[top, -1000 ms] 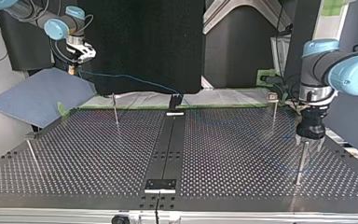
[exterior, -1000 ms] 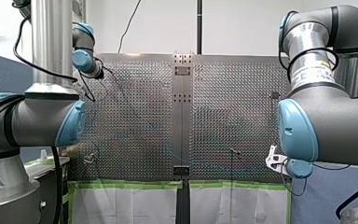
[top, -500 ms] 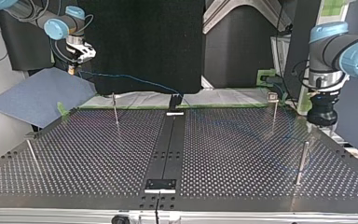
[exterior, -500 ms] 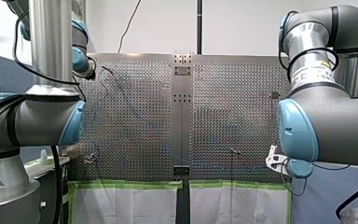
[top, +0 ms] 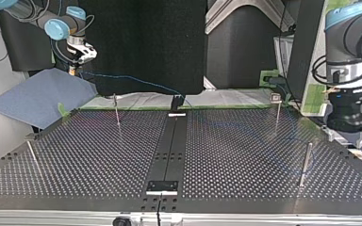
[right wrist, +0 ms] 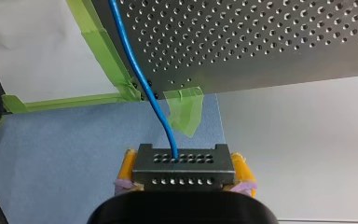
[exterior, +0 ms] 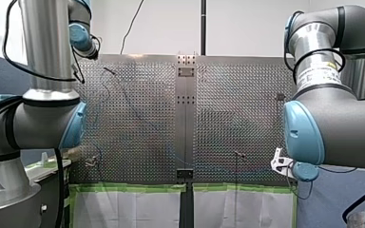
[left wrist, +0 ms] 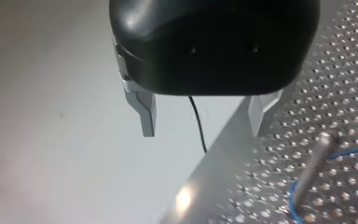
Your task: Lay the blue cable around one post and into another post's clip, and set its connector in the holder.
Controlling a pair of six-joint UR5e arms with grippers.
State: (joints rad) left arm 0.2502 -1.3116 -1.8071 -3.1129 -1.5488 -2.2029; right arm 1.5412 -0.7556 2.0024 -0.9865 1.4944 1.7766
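In the right wrist view my right gripper (right wrist: 182,179) has its yellow pads shut on a grey connector block (right wrist: 182,167). The blue cable (right wrist: 140,79) leaves the block and runs over the perforated table's edge. In the top view that gripper (top: 78,54) hangs beyond the table's far left corner, and the blue cable (top: 136,81) sags from it to a black bracket (top: 176,102). My left gripper (left wrist: 203,122) is open and empty, raised beside a metal post (left wrist: 313,172) with the cable looped at its foot. In the top view it (top: 348,132) hovers beyond the right-hand post (top: 305,162), near the right edge.
Thin posts (top: 116,110) (top: 277,110) (top: 32,155) stand around the perforated table (top: 99,155). A black centre strip carries a small holder plate (top: 162,186) near the top view's front edge. Green tape (right wrist: 184,109) and a blue-grey sheet (top: 37,96) lie past the far edge.
My left gripper has risen off the right-hand post and drawn out toward the top view's right edge. My right gripper has stayed in place with the connector.
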